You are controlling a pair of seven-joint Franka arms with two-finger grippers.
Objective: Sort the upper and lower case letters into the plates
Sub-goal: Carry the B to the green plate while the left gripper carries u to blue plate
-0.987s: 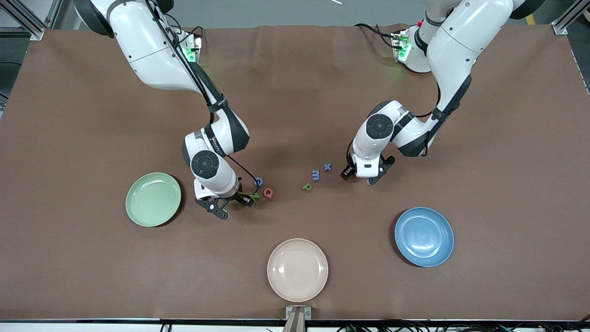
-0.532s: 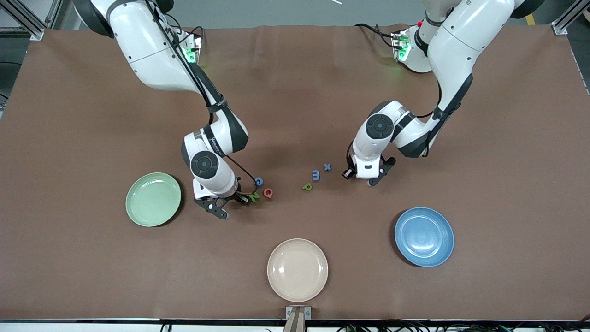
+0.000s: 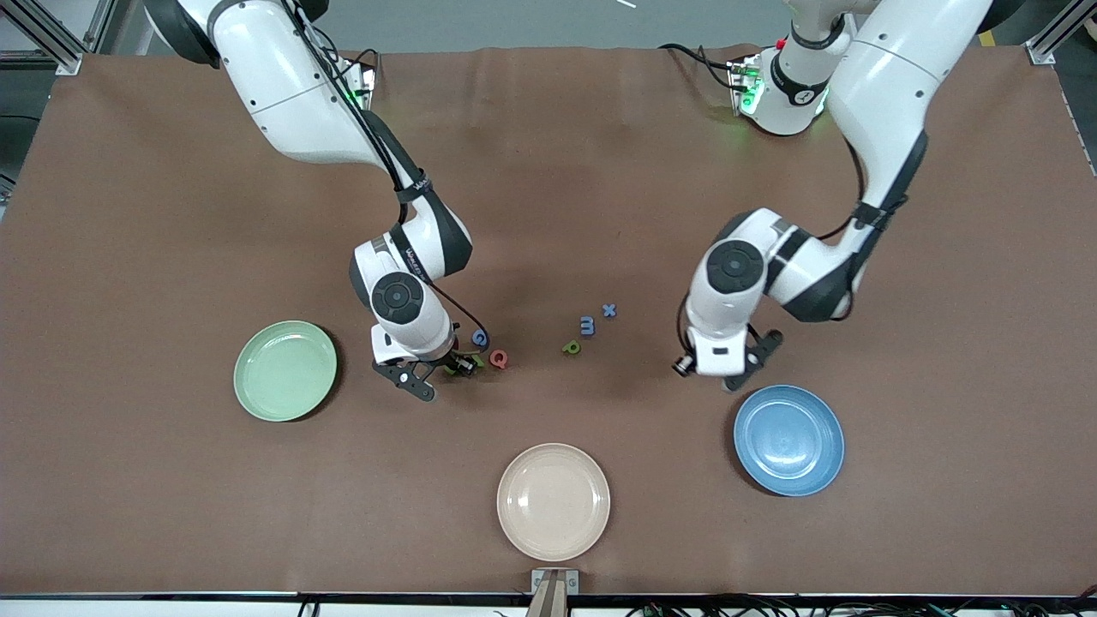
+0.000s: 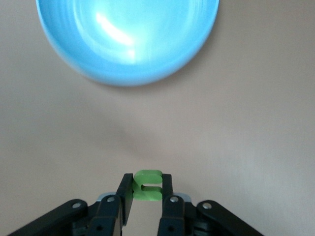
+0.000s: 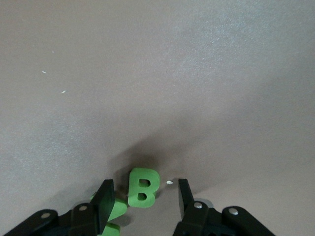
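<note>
Looking down from the front view, the left gripper (image 3: 724, 374) hangs well above the table beside the blue plate (image 3: 789, 440), at that plate's edge nearer the robots. The right gripper (image 3: 426, 374) sits low between the mint green plate (image 3: 284, 370) and a small cluster of letters: a blue one (image 3: 480, 338) and a red Q (image 3: 498, 359). More letters lie mid-table: a blue x (image 3: 609, 310), a blue m (image 3: 587, 325) and a green p (image 3: 571, 347). A beige plate (image 3: 554, 501) lies nearest the camera.

In the left wrist view, the fingers (image 4: 168, 194) are clenched on a small green letter (image 4: 147, 186), with the blue plate ahead.

In the right wrist view, the fingers (image 5: 104, 201) stand apart around an upright green B (image 5: 143, 187), not touching it; a second green letter (image 5: 114, 212) lies against one finger.
</note>
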